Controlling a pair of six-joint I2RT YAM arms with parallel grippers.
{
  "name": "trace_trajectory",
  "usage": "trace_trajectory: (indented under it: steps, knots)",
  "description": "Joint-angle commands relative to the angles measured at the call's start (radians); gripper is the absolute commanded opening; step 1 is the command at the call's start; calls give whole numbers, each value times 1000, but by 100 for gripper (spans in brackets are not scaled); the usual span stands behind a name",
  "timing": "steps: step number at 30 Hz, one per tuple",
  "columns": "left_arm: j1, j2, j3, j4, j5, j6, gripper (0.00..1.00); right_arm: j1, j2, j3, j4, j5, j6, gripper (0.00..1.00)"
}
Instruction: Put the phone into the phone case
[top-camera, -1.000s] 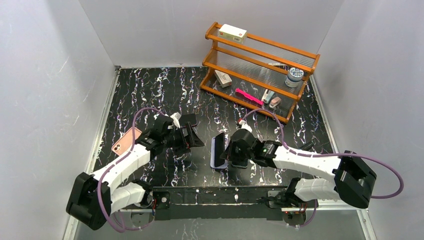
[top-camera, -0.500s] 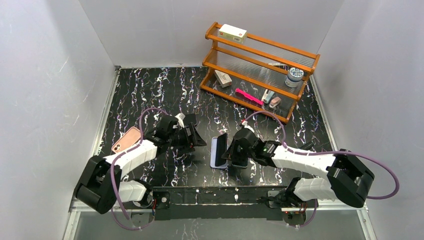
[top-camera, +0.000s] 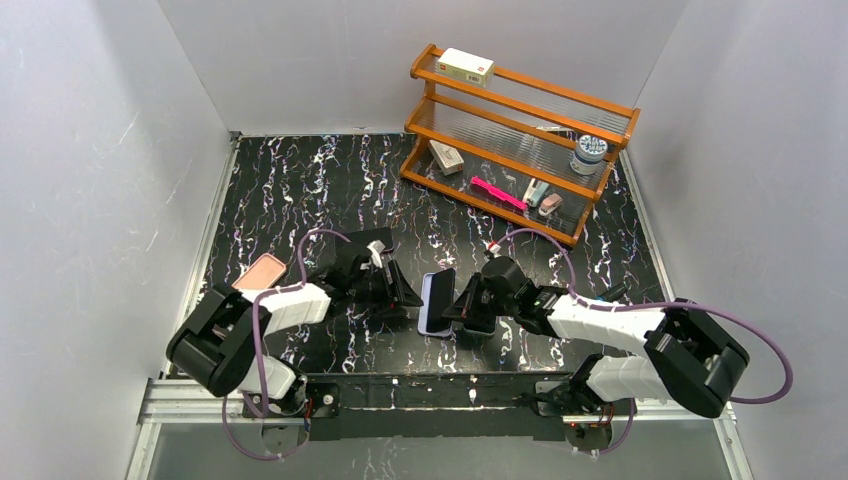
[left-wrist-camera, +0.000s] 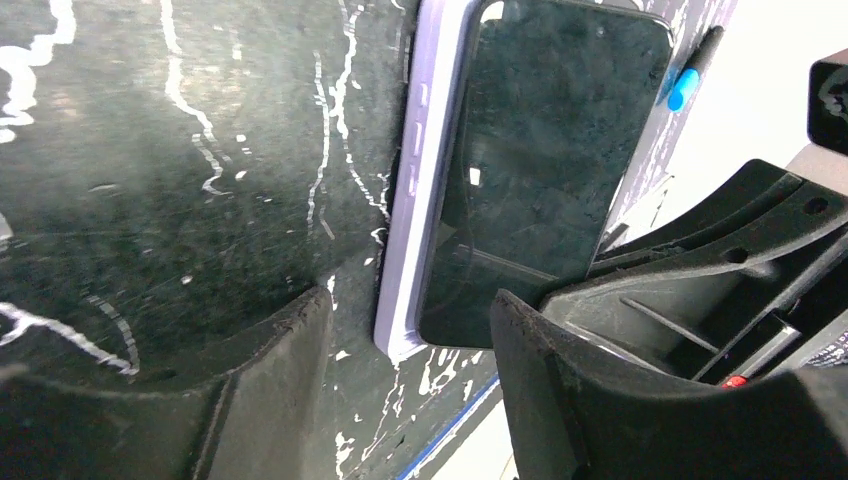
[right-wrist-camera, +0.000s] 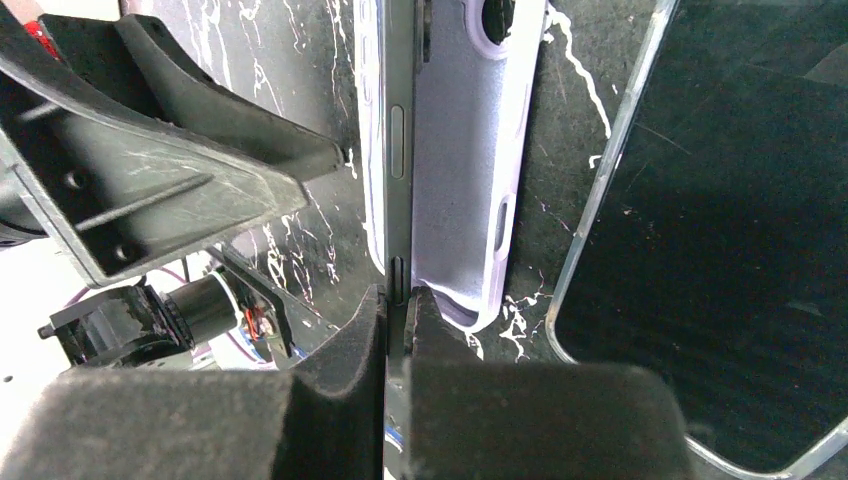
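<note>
A dark phone stands tilted on its long edge in the lavender phone case, one long side against the case's rim. The case's inside shows beside the phone's thin edge. My right gripper is shut on that thin edge at its near end, just right of the phone in the top view. My left gripper is open, its fingers astride the near corner of case and phone with a gap on the case side. It sits just left of them.
A second dark phone in a clear case lies flat right beside the lavender case. A pink phone-shaped item lies at the left. A wooden rack with small items stands at the back right. The table's near edge is close.
My left arm has come down and slightly right, closer to the phone, and its jaws have narrowed. The right gripper kept its hold and shifted slightly.
</note>
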Motion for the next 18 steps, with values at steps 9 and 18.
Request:
trace_trajectory:
  steps: [9, 18]
  knots:
    - [-83, 78, -22, 198, 20, -11, 52, -22, 84, -23, 132, -112, -26, 1]
    - [-114, -2, -85, 228, -17, -25, 48, -22, 217, -6, 218, -217, -58, 1]
